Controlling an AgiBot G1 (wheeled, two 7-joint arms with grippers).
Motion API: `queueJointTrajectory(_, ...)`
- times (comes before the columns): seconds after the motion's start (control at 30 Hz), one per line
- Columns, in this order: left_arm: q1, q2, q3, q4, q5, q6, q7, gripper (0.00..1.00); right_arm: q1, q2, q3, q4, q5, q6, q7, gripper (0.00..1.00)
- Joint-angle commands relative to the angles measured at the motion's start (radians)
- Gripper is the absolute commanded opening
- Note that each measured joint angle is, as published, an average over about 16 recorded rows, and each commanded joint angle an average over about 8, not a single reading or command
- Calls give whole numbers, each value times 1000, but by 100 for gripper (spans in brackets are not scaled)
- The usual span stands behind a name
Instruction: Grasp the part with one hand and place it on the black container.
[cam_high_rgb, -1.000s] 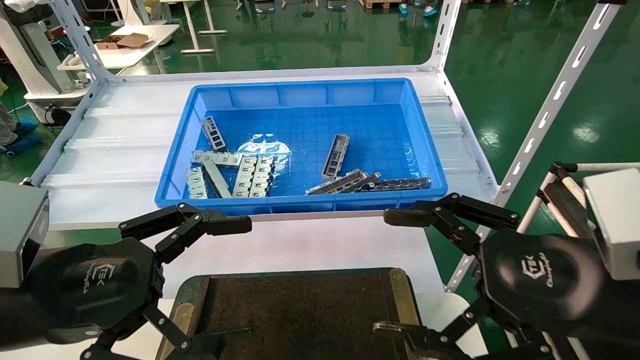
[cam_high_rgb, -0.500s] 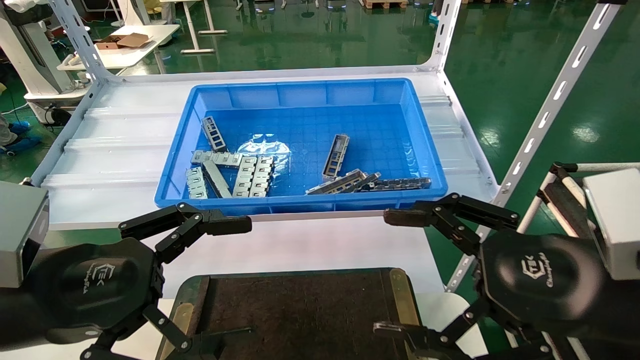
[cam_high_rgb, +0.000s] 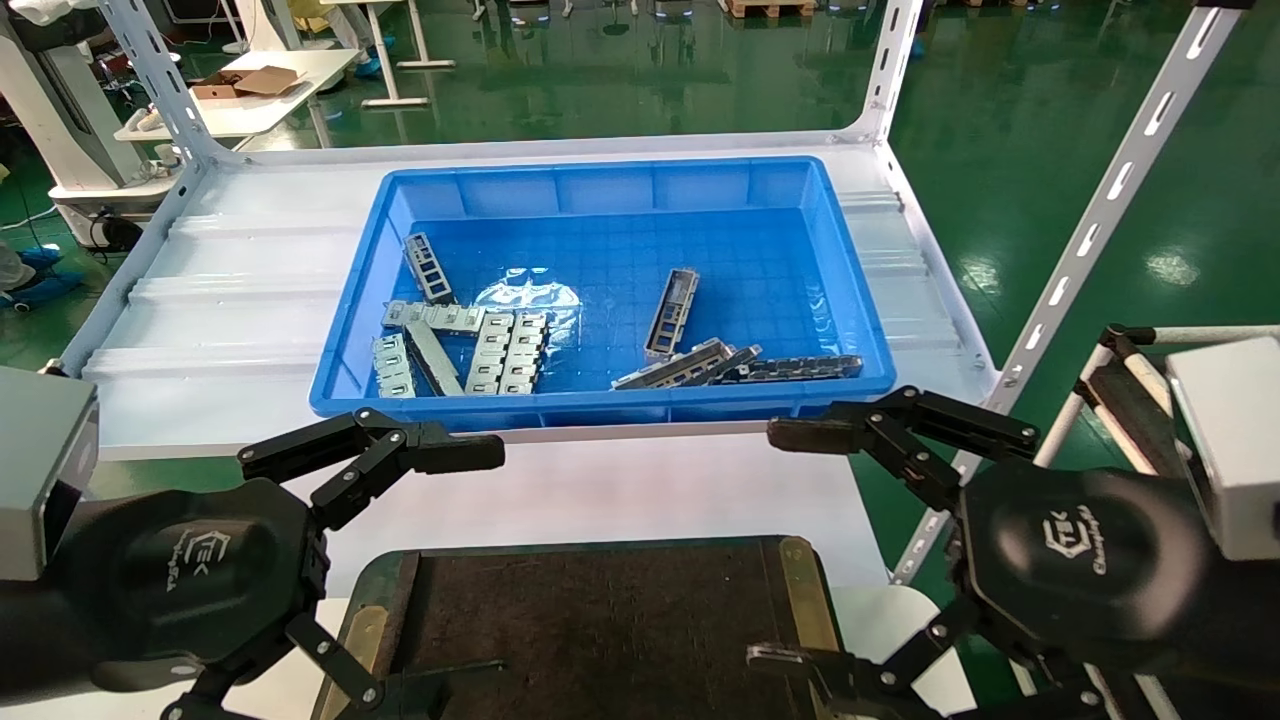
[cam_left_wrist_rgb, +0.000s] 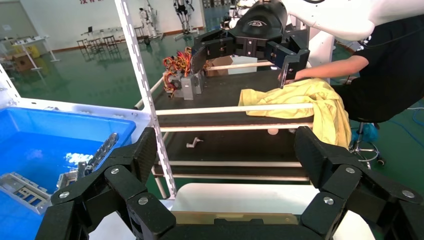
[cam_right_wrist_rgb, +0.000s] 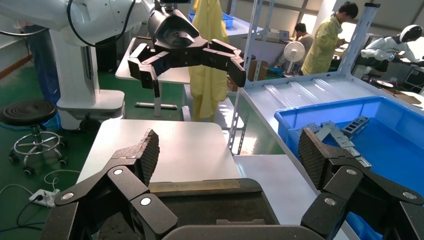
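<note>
Two hands hover spread wide and empty over the near tabletop edge: left hand (cam_high_rgb: 385, 570) and right hand (cam_high_rgb: 800, 545), flanking the black container (cam_high_rgb: 600, 620), whose near part is cut off. Beyond, mid-tabletop, the blue bin (cam_high_rgb: 600, 185) holds the part (cam_high_rgb: 672, 312) among other metal pieces. Behind lies a glossy green floor (cam_high_rgb: 1050, 130).
</note>
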Motion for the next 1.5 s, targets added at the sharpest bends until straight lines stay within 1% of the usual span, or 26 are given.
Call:
queueJointTrajectory(0.03, -1, 1, 0, 0, -1, 0, 2, 100, 0, 0, 0, 0, 0, 0, 0, 100)
queueJointTrajectory(0.33, -33, 35, 20, 24, 44, -35, -3, 100, 0, 0, 0, 0, 0, 0, 0, 100)
queueJointTrajectory(0.6, -85, 127, 66, 69, 142, -152, -28, 100, 0, 0, -1, 0, 0, 0, 0, 100)
queueJointTrajectory(0.87, -171, 273, 138, 155, 287, -326, -78, 100, 0, 0, -1, 0, 0, 0, 0, 100)
queueJointTrajectory(1.13, -262, 446, 213, 323, 433, -496, -100, 100, 1, 0, -1, 0, 1, 0, -1, 100)
queueJointTrajectory(1.3, -309, 549, 244, 455, 493, -584, -87, 100, 1, 0, -1, 0, 1, 0, -1, 100)
queueJointTrajectory(1.5, -363, 673, 262, 642, 546, -708, -36, 100, 1, 0, -1, 0, 1, 0, -1, 100)
